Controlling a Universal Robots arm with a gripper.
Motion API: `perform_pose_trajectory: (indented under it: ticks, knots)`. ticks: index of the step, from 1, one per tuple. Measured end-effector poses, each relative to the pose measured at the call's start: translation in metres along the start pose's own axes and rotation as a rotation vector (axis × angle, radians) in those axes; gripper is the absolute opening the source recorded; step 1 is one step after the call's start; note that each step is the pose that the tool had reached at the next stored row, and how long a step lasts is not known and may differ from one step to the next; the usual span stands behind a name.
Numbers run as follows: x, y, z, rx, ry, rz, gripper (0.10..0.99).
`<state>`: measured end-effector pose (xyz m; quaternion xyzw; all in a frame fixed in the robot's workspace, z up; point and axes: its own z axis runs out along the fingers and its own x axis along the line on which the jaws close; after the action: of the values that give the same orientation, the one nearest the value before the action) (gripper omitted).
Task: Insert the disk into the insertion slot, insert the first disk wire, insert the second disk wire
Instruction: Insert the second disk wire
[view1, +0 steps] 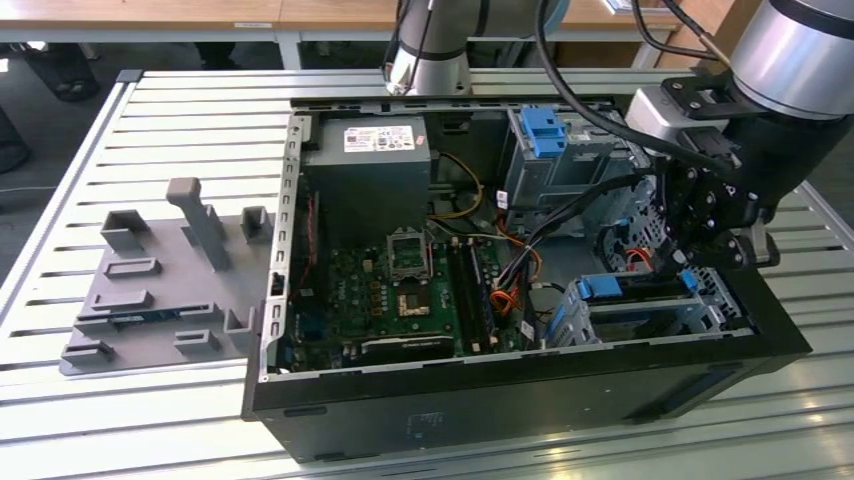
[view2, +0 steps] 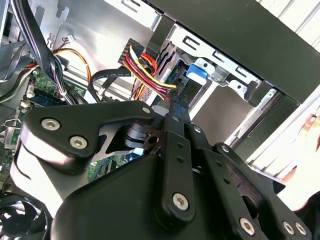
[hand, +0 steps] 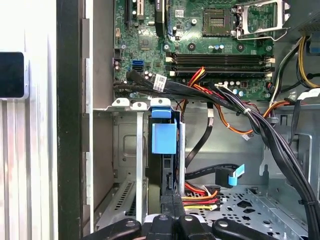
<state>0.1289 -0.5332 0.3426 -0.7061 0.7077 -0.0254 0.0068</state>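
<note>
The disk (hand: 164, 137) stands on edge inside the insertion slot (hand: 127, 150), its blue caddy (view1: 627, 288) showing at the top of the silvery cage (view1: 667, 318) in the case's near right corner. My gripper (hand: 170, 207) hangs over the disk's rear edge and is shut on the black connector of a red, yellow and black disk wire (hand: 200, 200). In the second wrist view the fingertips (view2: 172, 107) meet where that wire bundle (view2: 145, 67) ends, close to the blue caddy (view2: 197, 72). A second black wire with a blue plug (hand: 231, 176) lies loose on the case floor beside the cage.
The open case holds a green motherboard (view1: 400, 280), a grey power supply (view1: 367, 170) and a taller cage with a blue tab (view1: 547, 135). A thick black cable bundle (hand: 265, 130) crosses next to the slot. A grey fixture plate (view1: 160, 290) lies on the slatted table at the exterior view's left.
</note>
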Motion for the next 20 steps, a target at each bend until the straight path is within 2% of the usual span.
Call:
perform_pose_trajectory:
  ticks: [4, 12, 18, 20]
  knots:
    - [0.0000, 0.0006, -0.0004, 0.000, -0.0007, 0.000, 0.106]
    - [0.0001, 0.0124, -0.0011, 0.000, -0.0036, 0.000, 0.106]
    - [0.0004, 0.0157, -0.0127, 0.000, -0.0039, 0.000, 0.106]
    - [0.0004, 0.0184, -0.0141, 0.000, -0.0051, 0.000, 0.106]
